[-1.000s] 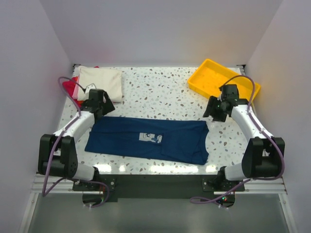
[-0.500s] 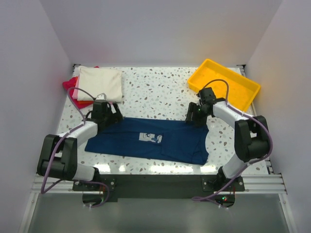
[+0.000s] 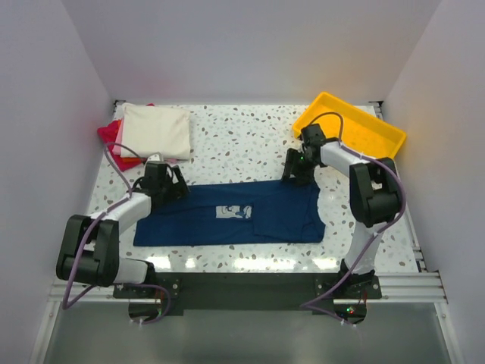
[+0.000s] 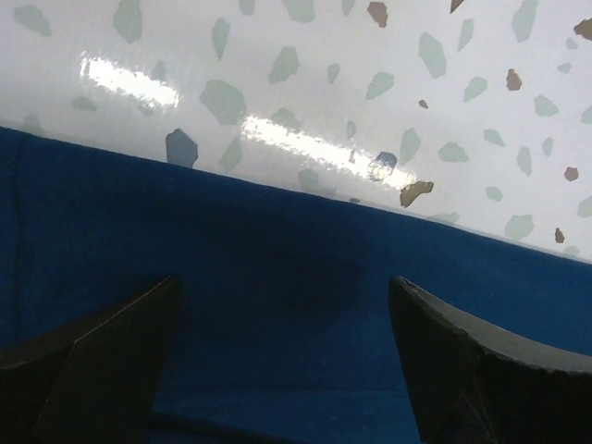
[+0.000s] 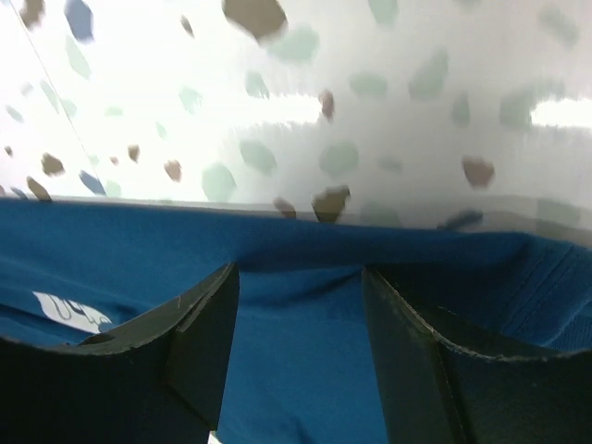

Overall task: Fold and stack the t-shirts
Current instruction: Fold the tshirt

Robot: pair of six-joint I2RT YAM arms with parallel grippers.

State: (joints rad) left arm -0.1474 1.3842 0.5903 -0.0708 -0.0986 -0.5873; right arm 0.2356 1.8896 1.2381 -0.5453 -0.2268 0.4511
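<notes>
A navy blue cloth t-shirt (image 4: 83, 203) fills the lower half of the left wrist view. Its straight edge runs on a slant, higher at the left and lower at the right. Beyond that edge lies the glossy white counter (image 4: 305, 83), flecked with grey-green and brown chips and streaked with bright glare. The left gripper (image 4: 282, 287) has its two black jaws set wide apart at the bottom corners, over the cloth. A soft dark shadow lies on the fabric between them.
</notes>
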